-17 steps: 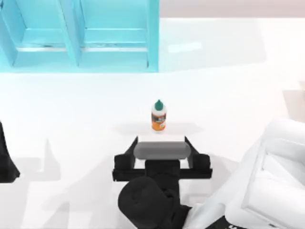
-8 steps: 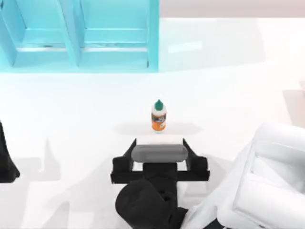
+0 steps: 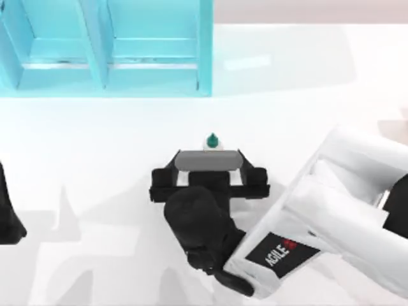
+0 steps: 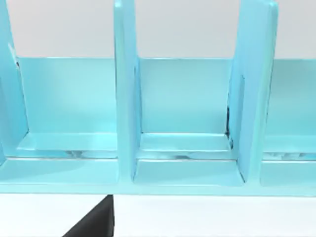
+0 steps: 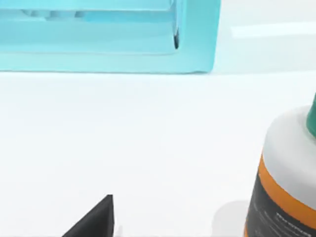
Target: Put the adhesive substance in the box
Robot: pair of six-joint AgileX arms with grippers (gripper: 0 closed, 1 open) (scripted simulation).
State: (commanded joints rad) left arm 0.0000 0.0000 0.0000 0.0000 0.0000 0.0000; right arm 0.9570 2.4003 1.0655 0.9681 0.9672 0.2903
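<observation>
The adhesive substance is a small upright bottle; in the top view its dark-green cap [image 3: 211,139] peeks out past the grey bar of my right gripper [image 3: 210,153], at the table's middle. The gripper stands open, its black fingers spread to either side of the bottle and clear of it. In the right wrist view the bottle [image 5: 284,173] looms close, with white shoulders and an orange label, and one dark fingertip [image 5: 96,217] shows off to its side. The box [image 3: 204,64] is a light-blue compartmented case at the back left. My left gripper [image 3: 7,213] is parked at the left edge.
The left wrist view faces the box's upright dividers [image 4: 126,98] and open compartments, with one dark fingertip [image 4: 94,222] low in the picture. The right wrist view catches the box's near corner [image 5: 197,49]. White tabletop [image 3: 95,140] lies between bottle and box.
My right gripper has moved toward the back of the table, from just short of the bottle to around it. It now covers the bottle's body in the top view. The left arm is still.
</observation>
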